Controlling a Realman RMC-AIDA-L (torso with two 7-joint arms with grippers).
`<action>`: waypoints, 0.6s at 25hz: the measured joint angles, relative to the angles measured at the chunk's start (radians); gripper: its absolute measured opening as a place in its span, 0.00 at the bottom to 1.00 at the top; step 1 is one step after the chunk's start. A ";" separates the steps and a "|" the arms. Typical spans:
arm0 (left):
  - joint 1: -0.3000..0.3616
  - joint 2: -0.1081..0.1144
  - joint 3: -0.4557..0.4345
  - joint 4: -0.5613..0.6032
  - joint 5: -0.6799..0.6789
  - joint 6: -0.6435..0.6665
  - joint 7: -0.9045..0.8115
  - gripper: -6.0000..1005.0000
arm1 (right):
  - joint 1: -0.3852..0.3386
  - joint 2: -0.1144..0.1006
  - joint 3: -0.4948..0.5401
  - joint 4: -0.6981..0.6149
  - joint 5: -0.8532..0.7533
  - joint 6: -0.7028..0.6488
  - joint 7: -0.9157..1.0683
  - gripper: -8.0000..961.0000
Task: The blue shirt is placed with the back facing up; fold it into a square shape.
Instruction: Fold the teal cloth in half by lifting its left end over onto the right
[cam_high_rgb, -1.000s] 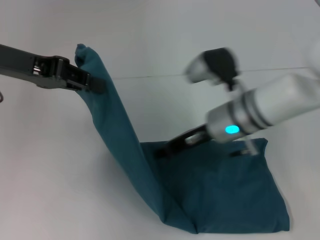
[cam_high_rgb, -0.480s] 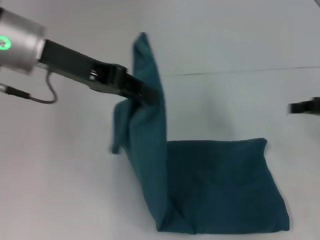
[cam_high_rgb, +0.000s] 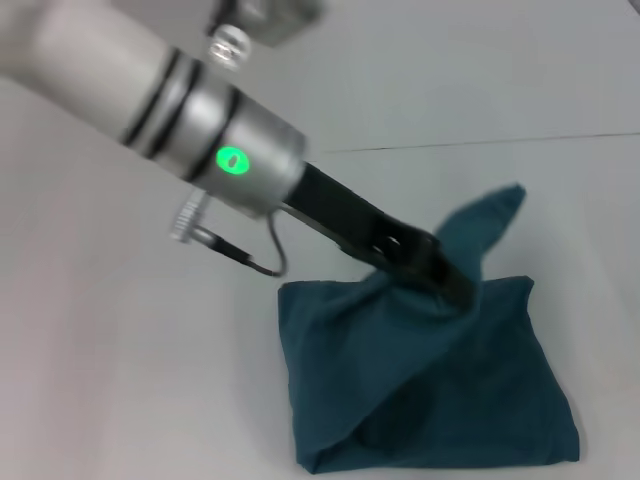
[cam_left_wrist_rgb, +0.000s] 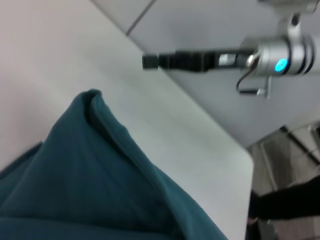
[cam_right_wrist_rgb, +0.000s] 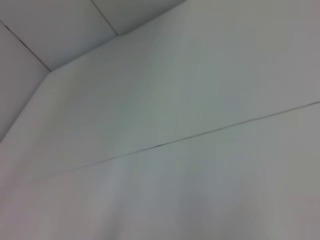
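We see a plain white surface (cam_high_rgb: 120, 380) spreading out on every side below the tool. A thin dark seam (cam_high_rgb: 520, 141) crosses it beyond the tool — the same kind of line runs across the right wrist view (cam_right_wrist_rgb: 200, 135), where two more seams (cam_right_wrist_rgb: 105, 17) angle off toward a corner. In the left wrist view the surface ends at an edge (cam_left_wrist_rgb: 247, 150); past that edge, lower down, we make out a dim grey floor (cam_left_wrist_rgb: 295, 165) with dark shapes we cannot identify.
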 joint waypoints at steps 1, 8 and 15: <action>-0.005 -0.001 0.050 -0.021 -0.016 -0.034 -0.011 0.12 | 0.001 0.000 0.000 0.000 0.000 0.000 -0.002 0.01; -0.005 -0.004 0.249 -0.131 -0.133 -0.216 -0.032 0.14 | 0.003 0.000 -0.004 0.000 0.000 -0.001 -0.015 0.01; -0.002 -0.007 0.371 -0.191 -0.246 -0.299 -0.017 0.16 | 0.007 0.000 0.002 0.000 0.000 0.006 -0.023 0.01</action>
